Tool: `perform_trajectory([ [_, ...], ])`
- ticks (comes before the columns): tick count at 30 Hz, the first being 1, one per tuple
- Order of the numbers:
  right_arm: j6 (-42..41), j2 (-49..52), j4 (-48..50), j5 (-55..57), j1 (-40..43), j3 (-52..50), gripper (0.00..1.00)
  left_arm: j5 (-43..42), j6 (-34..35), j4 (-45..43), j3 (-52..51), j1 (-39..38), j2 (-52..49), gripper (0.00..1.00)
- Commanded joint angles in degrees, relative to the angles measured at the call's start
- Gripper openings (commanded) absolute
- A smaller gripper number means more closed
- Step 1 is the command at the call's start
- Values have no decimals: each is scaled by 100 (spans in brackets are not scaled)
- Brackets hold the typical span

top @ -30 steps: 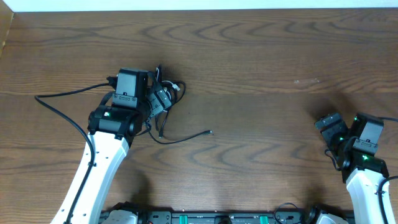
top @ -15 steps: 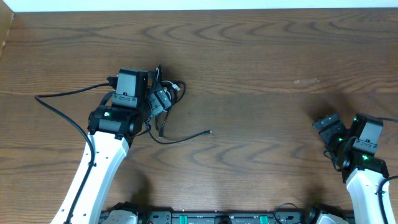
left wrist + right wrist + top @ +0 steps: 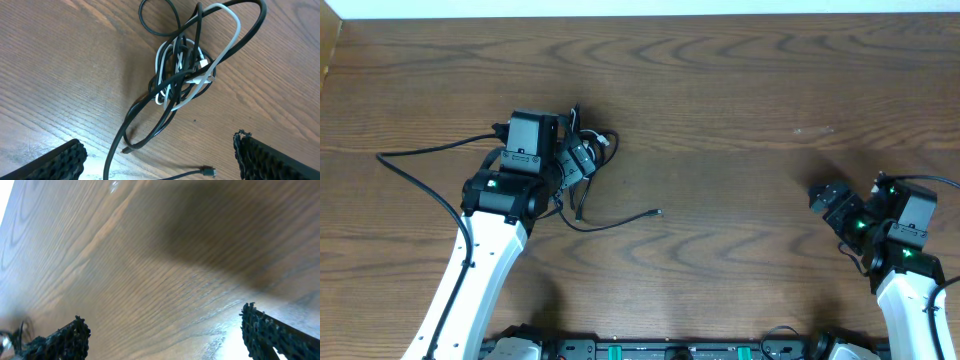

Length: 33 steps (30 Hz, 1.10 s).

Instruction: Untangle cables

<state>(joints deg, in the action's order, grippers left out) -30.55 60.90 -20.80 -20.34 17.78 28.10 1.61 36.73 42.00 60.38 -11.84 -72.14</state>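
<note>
Cables (image 3: 182, 70) lie in one tight knot on the table (image 3: 740, 100), directly under my left claw (image 3: 160, 162), which hangs over them spread wide and holding nothing. The short white cord (image 3: 227, 30) is wound through the middle of the black loops. One black tail (image 3: 620, 222) runs out toward the middle of the table and ends in a small plug (image 3: 658, 212) lying free. My right claw (image 3: 832, 205) is well apart on the far side, also spread wide and empty, with only bare wood beneath it. I judge that nothing is separated yet, so the step in hand is a first hold on the knot. To do it well I would come down with the left on a single strand at the edge of the knot, an outer black loop that stands clear of the white, and close on that alone. Then I would bring the right across to take the free tail near its plug and draw the two apart slowly and low, so the loops slide instead of cinching. If I clench across the centre, I expect to lift the whole lump and tighten it.
</note>
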Motion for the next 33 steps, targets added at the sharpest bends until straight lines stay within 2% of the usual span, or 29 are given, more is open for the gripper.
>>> perform_trajectory([
  [1,505,17,-46,-278,-127,166,98,-9,-116,20,59,-9,-48,97],
  [14,1060,17,-1154,-227,-1049,1388,99,-11,-111,20,59,-9,-48,98],
  [27,1244,20,-1528,-227,-1764,1961,99,-13,-114,81,59,-9,-48,98],
  [33,1239,20,-1519,-229,-1825,1978,99,-118,-111,81,59,-9,-52,98],
])
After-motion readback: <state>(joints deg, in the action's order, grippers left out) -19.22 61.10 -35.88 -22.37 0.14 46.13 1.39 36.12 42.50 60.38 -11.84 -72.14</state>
